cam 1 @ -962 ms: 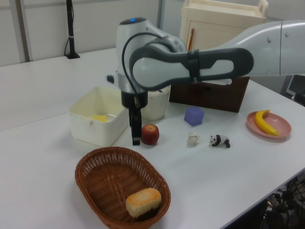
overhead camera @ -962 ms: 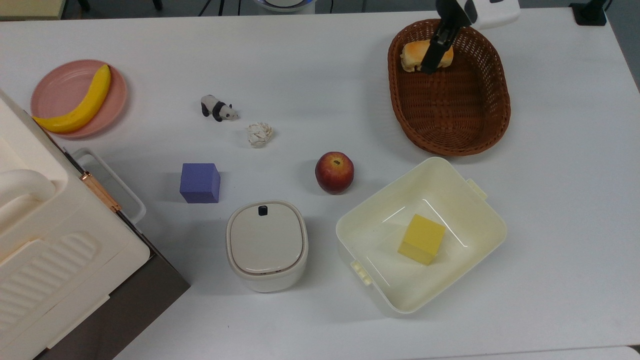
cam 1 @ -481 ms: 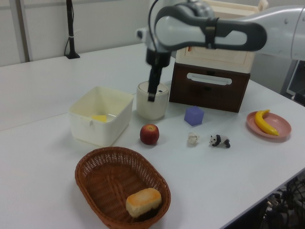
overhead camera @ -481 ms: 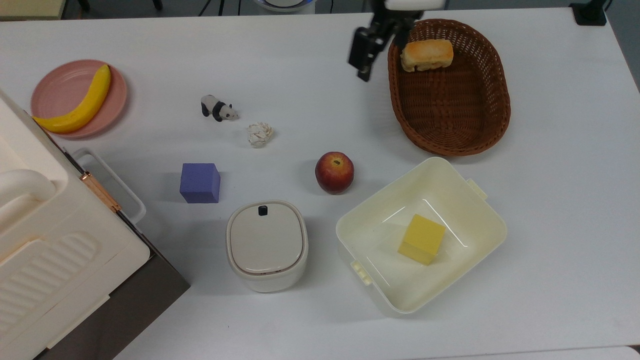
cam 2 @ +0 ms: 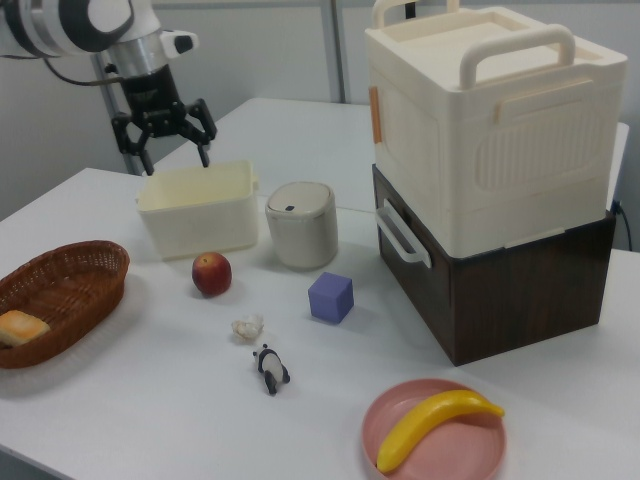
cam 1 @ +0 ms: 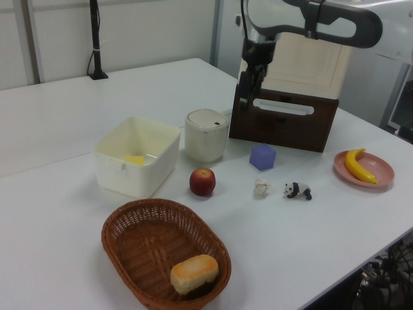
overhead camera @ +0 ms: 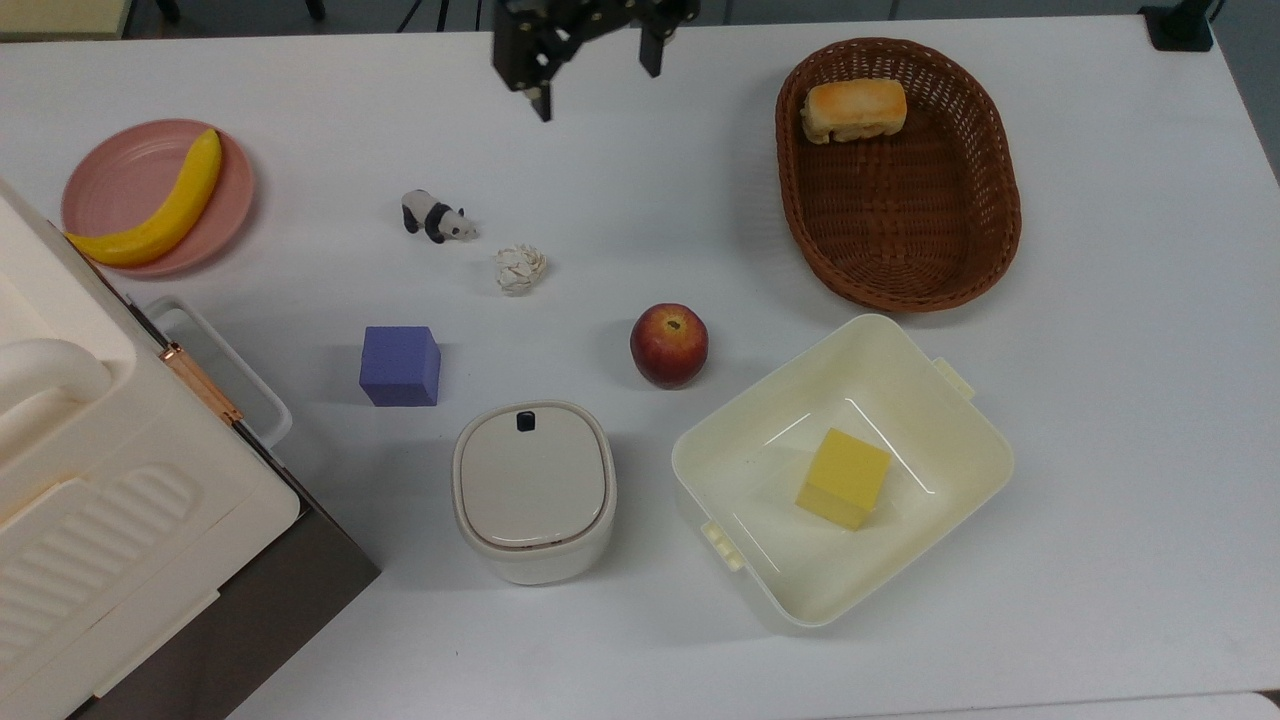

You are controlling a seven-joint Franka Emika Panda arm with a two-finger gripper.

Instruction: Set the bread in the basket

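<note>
1. One bread (overhead camera: 853, 109) lies inside the basket (overhead camera: 905, 260), at its end nearest the arm.
2. Gripper (overhead camera: 594, 78) hangs well apart from basket, fingers spread wide, holding nothing.
3. Placing looks done; next, probably just retreat.

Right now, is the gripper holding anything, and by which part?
Nothing is held. The gripper is open and empty above the table, and the bread lies in the wicker basket.
</note>
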